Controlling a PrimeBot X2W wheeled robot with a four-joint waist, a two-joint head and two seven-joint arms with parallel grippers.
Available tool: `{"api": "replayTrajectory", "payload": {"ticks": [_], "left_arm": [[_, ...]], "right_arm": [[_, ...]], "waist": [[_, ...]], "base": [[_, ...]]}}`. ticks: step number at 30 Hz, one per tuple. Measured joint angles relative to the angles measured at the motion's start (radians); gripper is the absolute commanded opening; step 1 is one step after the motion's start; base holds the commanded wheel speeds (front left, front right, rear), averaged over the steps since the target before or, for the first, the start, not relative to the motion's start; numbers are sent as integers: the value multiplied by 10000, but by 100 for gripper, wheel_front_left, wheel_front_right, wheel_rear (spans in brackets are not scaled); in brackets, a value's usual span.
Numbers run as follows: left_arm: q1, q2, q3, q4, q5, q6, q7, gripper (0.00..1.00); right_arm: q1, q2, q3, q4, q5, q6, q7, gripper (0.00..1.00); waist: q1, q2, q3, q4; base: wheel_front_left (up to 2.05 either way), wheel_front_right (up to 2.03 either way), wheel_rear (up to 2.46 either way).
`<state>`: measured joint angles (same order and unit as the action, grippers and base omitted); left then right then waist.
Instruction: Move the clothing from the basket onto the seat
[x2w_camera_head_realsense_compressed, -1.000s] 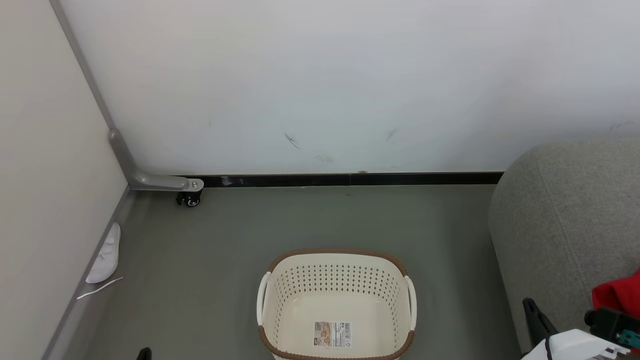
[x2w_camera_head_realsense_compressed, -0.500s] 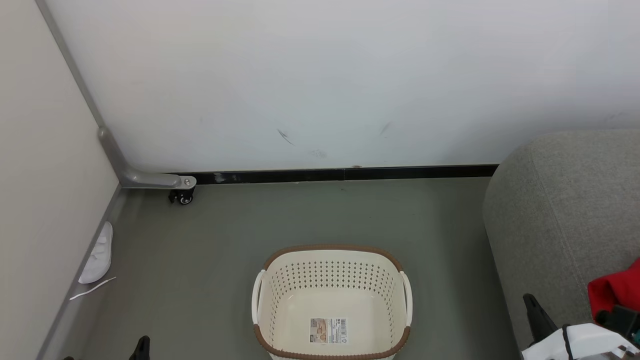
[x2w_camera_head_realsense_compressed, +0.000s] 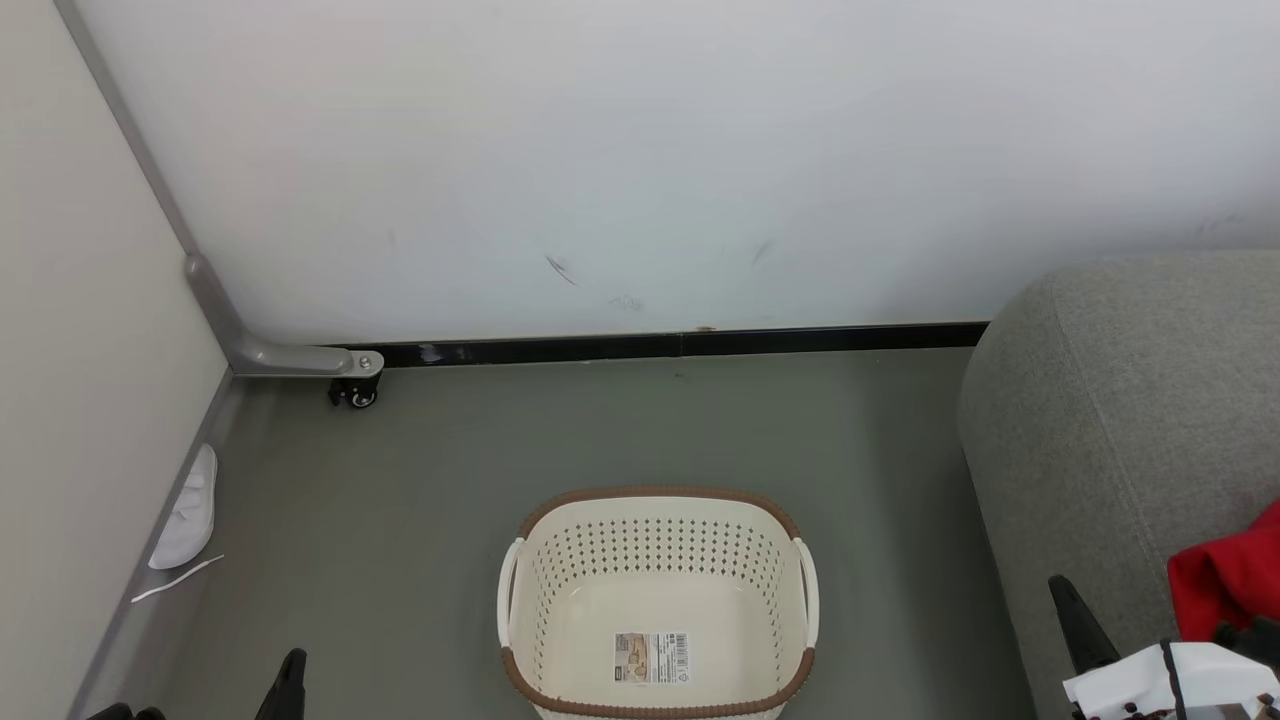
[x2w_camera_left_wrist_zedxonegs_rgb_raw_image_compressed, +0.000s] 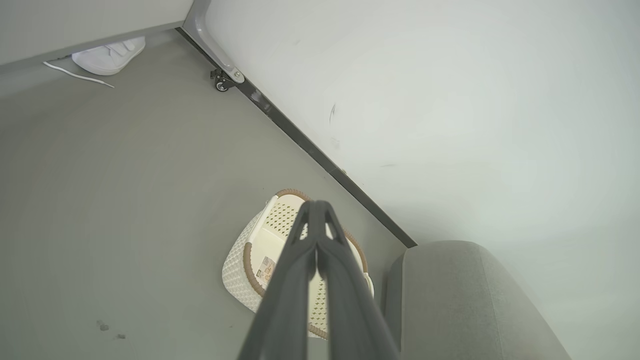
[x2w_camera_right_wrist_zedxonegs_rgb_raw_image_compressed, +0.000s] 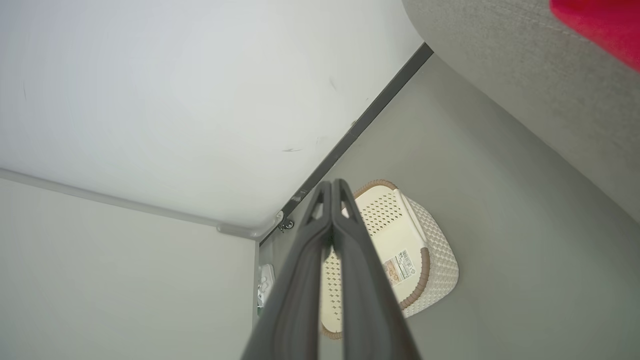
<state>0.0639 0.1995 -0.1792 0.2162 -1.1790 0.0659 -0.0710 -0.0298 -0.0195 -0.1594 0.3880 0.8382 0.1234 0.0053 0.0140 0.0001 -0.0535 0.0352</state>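
Head view: basket (x2w_camera_head_realsense_compressed: 655, 493) empty, clothing (x2w_camera_head_realsense_compressed: 1225, 585) on sofa (x2w_camera_head_realsense_compressed: 1120, 400); left tool (x2w_camera_left_wrist_zedxonegs_rgb_raw_image_compressed: 316, 205), right tool (x2w_camera_right_wrist_zedxonegs_rgb_raw_image_compressed: 331, 184) pinched closed, holding nothing; task looks done, park arms clear.

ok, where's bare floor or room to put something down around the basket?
Widest bare floor: between the basket and the black baseboard, and left of the basket towards the side wall. Tighter: the strip between basket and sofa. Crowded: side-wall edge with white slipper and lace, caster in the corner, sofa's near end with red clothing.
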Motion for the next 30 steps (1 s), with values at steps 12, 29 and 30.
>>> {"api": "replayTrajectory", "payload": {"ticks": [12,29,30], "left_arm": [[-218,-389,552,140,-1085,-451,397,0],[-651,-901,1440,299,-2757,-1099,976,0],[-681,-961,1490,311,-2834,-1141,986,0]], "right_arm": [[-24,-52,25,-238,1887,0,299,0],[-226,-96,56,-585,4713,0,736,0],[-227,-98,56,-606,4878,0,771,0]], "waist": [[-100,0,186,-89],[-131,0,408,-225],[-131,0,417,-232]], "base": [[0,0,0],[0,0,0],[0,0,0]]}}
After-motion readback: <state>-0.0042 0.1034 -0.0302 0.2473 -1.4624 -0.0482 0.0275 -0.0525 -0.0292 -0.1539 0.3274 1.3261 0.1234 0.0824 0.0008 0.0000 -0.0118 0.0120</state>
